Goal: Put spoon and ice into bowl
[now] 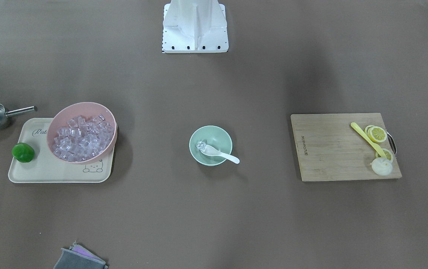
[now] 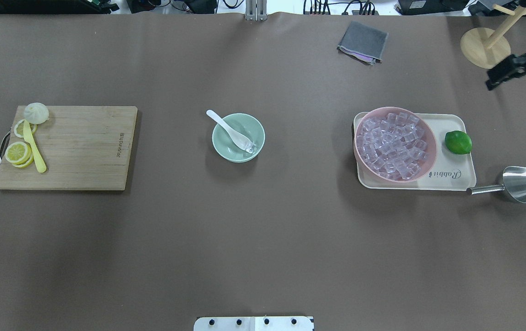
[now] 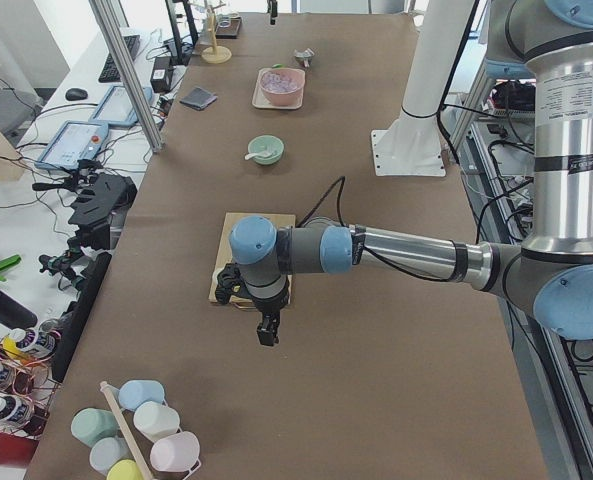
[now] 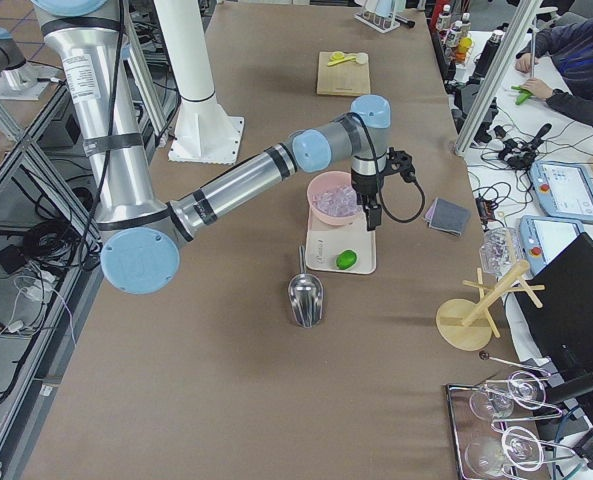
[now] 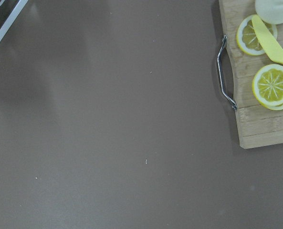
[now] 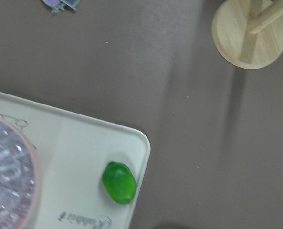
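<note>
**Spoon.** The spoon (image 2: 229,131) lies in the bowl (image 2: 252,125), which stands mid-table (image 2: 263,239). In the overhead view its long axis runs diagonally. The scoop sits low inside the bowl, on the side nearer the robot and toward its right. The handle rises over the rim and overhangs it, pointing away from the robot and toward its left.

**Ice.** The ice (image 2: 249,147) is inside the bowl at the scoop end of the spoon and touches it. Whether it sits in the scoop or just against it cannot be told.

**Surroundings.**
- On the robot's right, a pink bowl (image 2: 432,156) of ice cubes and a lime (image 2: 458,142) rest on a cream tray (image 2: 451,177). A steel scoop (image 2: 520,184) lies just beside the tray.
- On the robot's left, a cutting board (image 2: 83,147) carries lemon slices (image 2: 18,152) and a yellow utensil (image 2: 35,151).

**Grippers.**
- The left gripper (image 3: 267,333) hangs over the table near the board's handle end.
- The right gripper (image 4: 373,215) hangs over the table near the tray's lime end.
- Finger spacing cannot be told for either gripper.
</note>
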`<action>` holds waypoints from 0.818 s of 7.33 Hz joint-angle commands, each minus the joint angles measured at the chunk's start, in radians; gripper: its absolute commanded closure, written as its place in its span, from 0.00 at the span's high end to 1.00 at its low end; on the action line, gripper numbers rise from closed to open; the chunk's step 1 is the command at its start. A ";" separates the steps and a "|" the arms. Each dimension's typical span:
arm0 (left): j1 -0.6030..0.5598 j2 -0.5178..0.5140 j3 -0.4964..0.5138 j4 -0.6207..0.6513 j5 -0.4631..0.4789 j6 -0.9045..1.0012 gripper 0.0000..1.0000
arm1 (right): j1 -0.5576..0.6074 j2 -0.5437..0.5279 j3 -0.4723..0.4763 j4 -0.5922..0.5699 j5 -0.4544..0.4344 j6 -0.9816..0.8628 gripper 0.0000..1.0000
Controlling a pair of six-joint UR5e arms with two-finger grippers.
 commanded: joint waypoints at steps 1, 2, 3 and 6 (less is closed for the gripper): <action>0.000 0.001 0.002 -0.002 0.002 0.002 0.99 | 0.086 -0.233 0.078 0.001 0.001 -0.124 1.00; 0.000 0.001 -0.003 -0.002 0.001 0.005 0.99 | 0.087 -0.342 0.151 0.003 0.002 -0.126 1.00; 0.000 0.001 0.000 -0.009 -0.002 0.005 0.99 | 0.091 -0.381 0.149 0.000 0.002 -0.124 1.00; 0.000 -0.001 -0.009 -0.008 -0.004 0.005 0.99 | 0.179 -0.394 0.057 0.042 0.004 -0.300 1.00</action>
